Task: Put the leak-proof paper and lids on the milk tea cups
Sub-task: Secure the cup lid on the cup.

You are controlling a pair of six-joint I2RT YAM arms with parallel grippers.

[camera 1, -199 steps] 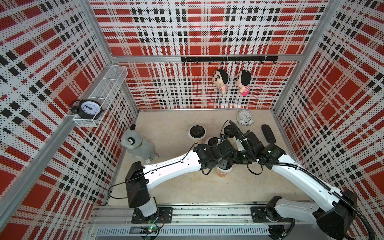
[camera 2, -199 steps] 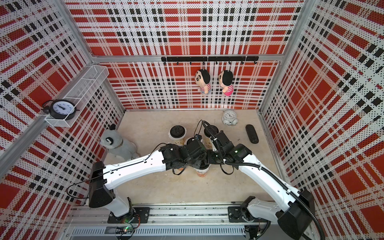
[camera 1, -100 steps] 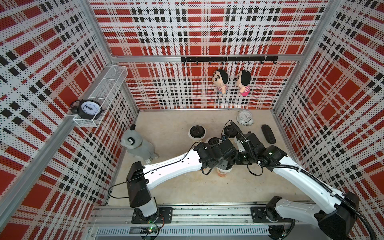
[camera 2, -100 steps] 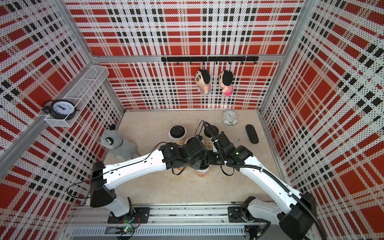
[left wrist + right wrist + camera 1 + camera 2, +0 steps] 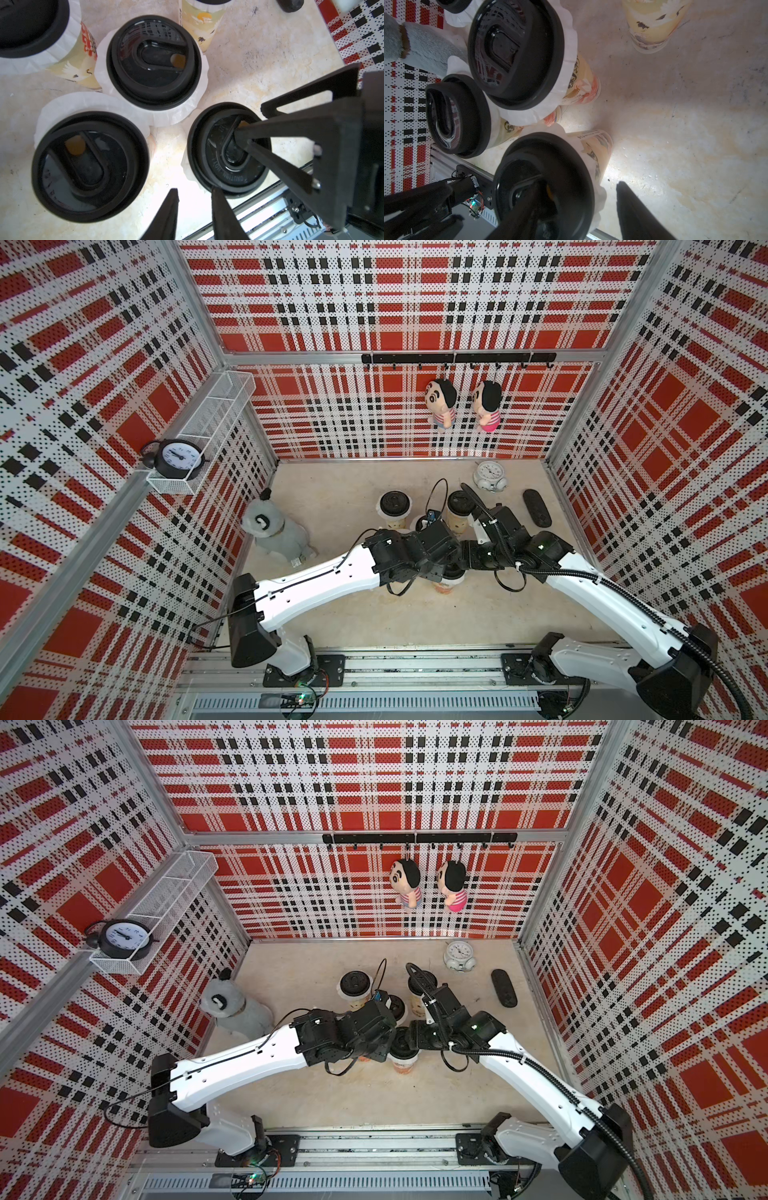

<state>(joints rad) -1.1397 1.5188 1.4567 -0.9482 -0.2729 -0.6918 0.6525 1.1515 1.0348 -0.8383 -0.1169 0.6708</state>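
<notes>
Several milk tea cups stand in a cluster, each with a black lid and a frill of white leak-proof paper pinched under it. The front cup sits below both wrists. My left gripper is open, nothing between its fingers; one fingertip hangs above that cup's lid at the rim. My right gripper is open astride the same lid: one finger rests in the lid's recess, the other finger hangs outside the cup, apart from its paper.
A grey plush toy sits at the left wall. A white alarm clock and a black remote lie at the back right. The arms' rail runs along the front edge. Neighbouring lidded cups stand close by.
The right arm stays almost where it was over the front cup; the left arm has moved a little to the left and up. The left gripper's jaws have drawn closer together.
</notes>
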